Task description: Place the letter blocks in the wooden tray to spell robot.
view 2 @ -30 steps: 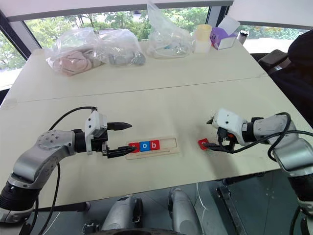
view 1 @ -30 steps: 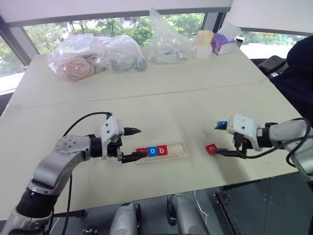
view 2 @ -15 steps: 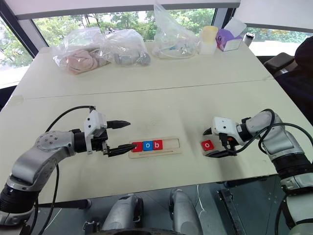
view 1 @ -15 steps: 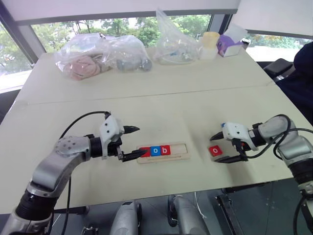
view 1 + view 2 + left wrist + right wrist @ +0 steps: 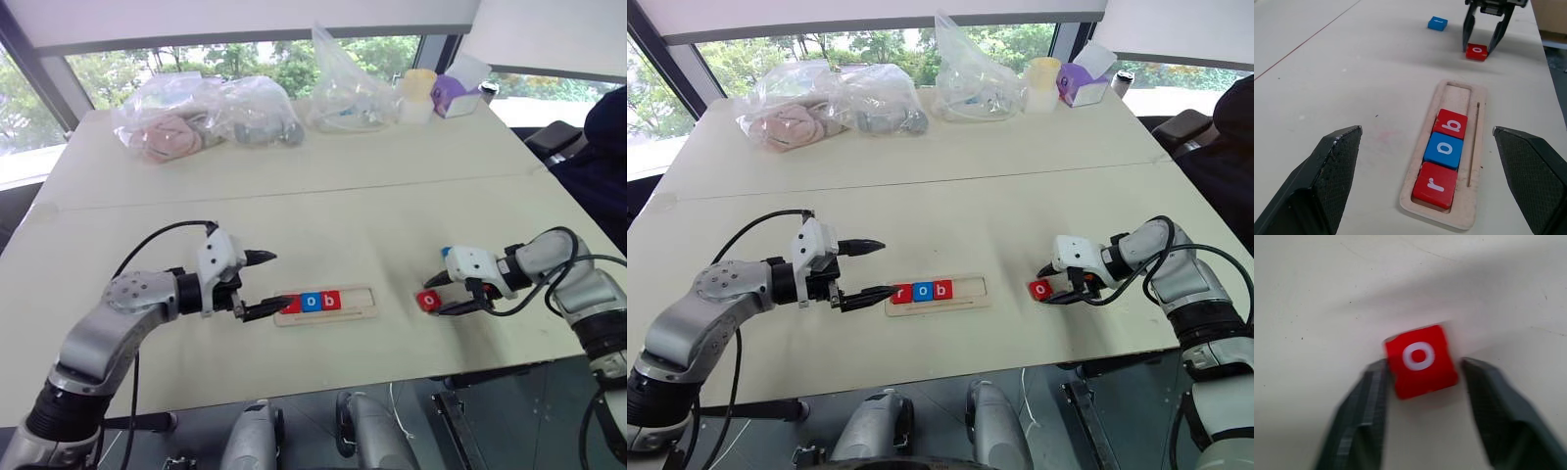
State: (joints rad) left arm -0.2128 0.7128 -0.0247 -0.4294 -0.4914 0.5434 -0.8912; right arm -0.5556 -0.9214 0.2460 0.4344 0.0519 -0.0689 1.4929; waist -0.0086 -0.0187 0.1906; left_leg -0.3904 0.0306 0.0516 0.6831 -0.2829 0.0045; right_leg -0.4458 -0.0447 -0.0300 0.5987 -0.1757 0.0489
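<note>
I see the right gripper (image 5: 1422, 377) straddling the red "o" block (image 5: 1420, 360) near the table's (image 5: 323, 186) front right edge; wrist view is blurred, looks just pinched on it. Left gripper (image 5: 263, 287) wide open at the wooden tray's (image 5: 1476, 161) left end. Tray holds r, o, b; right slot free. Blue block (image 5: 1438, 23) lies apart.

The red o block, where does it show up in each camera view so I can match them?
Left eye view: red o block on the table, at the right gripper.
Right eye view, right of the wooden tray.
Left wrist view, beyond the tray's empty end.
Right wrist view, between the two fingers.
Shared landmark: the right gripper around the block.
</note>
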